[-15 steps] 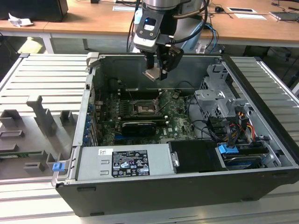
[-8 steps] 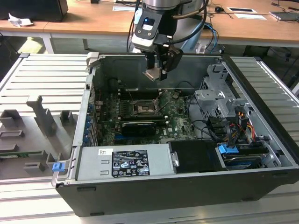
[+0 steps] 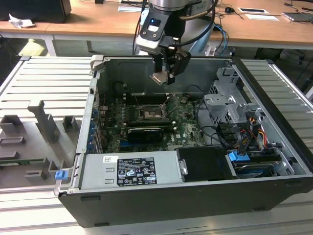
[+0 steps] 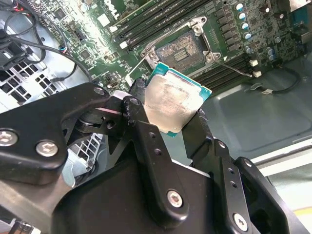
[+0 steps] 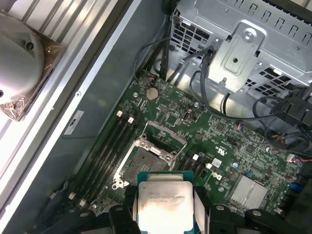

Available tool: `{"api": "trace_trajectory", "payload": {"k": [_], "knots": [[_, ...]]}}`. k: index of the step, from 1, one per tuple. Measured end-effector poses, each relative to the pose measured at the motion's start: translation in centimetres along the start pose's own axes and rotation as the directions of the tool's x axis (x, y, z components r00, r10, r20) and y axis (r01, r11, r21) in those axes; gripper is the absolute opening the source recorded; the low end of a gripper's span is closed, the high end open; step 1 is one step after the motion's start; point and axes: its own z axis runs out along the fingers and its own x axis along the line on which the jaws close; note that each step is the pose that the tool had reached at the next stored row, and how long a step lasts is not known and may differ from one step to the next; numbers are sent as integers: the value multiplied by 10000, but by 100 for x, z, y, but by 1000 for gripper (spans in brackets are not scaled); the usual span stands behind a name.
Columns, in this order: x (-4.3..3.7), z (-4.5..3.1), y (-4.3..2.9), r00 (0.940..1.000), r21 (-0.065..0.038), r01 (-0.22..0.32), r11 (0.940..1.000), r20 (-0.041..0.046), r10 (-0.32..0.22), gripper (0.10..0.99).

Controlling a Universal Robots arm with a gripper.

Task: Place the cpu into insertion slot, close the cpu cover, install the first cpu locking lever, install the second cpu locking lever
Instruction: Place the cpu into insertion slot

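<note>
My gripper (image 3: 164, 74) hangs inside the open computer case, above the green board, shut on the cpu (image 3: 159, 78). The cpu's silver-grey top (image 4: 173, 100) sits clamped between two black fingers (image 4: 141, 105), and its top face (image 5: 163, 200) also shows in the first wrist view. The insertion slot (image 3: 148, 113) lies below it on the board, a dark square recess (image 4: 181, 48) with a metal rim and nothing in it (image 5: 138, 165). The cpu cover (image 5: 164, 135) stands swung up at the slot's edge. A thin locking lever (image 4: 233, 68) sticks out beside the slot.
A long black card (image 3: 145, 133) lies just in front of the slot. The grey drive cage (image 3: 227, 105) with cables stands at the exterior view's right, the power supply (image 3: 129, 169) at the front. Case walls (image 3: 95, 98) enclose the board. Grey fixtures (image 3: 39, 127) lie outside.
</note>
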Motion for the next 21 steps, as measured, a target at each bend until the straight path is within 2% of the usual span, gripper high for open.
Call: {"api": "trace_trajectory", "payload": {"k": [21], "knots": [[-1,23,-2,9944,-34,-1050,9945,87,1050,541]]}}
